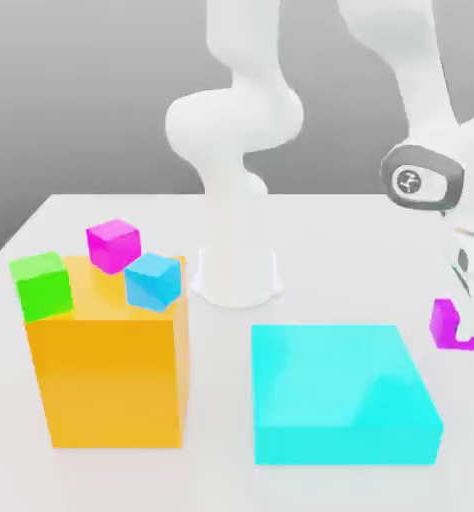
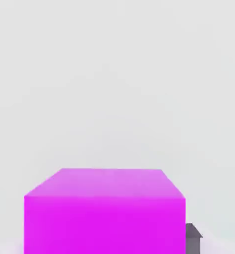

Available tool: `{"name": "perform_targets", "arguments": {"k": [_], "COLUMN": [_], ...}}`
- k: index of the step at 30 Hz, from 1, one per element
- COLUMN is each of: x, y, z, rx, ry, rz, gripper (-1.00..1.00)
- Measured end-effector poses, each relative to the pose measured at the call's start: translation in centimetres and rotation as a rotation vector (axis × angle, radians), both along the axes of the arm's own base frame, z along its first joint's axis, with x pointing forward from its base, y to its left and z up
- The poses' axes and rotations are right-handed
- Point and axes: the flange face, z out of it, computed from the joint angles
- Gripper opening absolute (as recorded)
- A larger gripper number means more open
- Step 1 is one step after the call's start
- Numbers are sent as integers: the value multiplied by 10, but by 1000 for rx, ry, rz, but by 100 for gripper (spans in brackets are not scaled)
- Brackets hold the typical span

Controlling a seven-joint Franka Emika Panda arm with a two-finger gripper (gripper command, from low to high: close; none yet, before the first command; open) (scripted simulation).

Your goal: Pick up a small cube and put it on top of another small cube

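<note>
Small cube (image 1: 442,322), violet-magenta, sits at the tool (image 1: 459,325) at the exterior view's right edge, apparently lifted above the white table (image 1: 311,215), beside the cyan block (image 1: 341,392). In the hand view the small cube (image 2: 104,211) looms close under the camera with one dark fingertip (image 2: 193,238) touching its side, so the tool appears clamped on it. Well apart from the tool, toward the exterior view's left, an orange block (image 1: 111,375) carries three little cubes: a pinker-magenta cube (image 1: 113,245), a blue cube (image 1: 153,281) just beside it, and a green cube (image 1: 41,286) at the corner. The arm's white base (image 1: 236,275) stands between the two large blocks, farther back.
</note>
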Motion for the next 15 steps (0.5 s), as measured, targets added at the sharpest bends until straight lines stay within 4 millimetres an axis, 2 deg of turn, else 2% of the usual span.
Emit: {"name": "perform_targets", "arguments": {"k": [1, 4, 8, 11, 15], "x": [16, 46, 71, 73, 55], "y": [-20, -71, -154, -220, -305], "z": [12, 47, 94, 126, 165], "rx": [-7, -23, -36, -36, -23], "ry": [-7, -22, -31, -30, -20], "rz": [-54, -173, -361, -506, -698], "gripper": [-100, -100, -100, -100, -100]}}
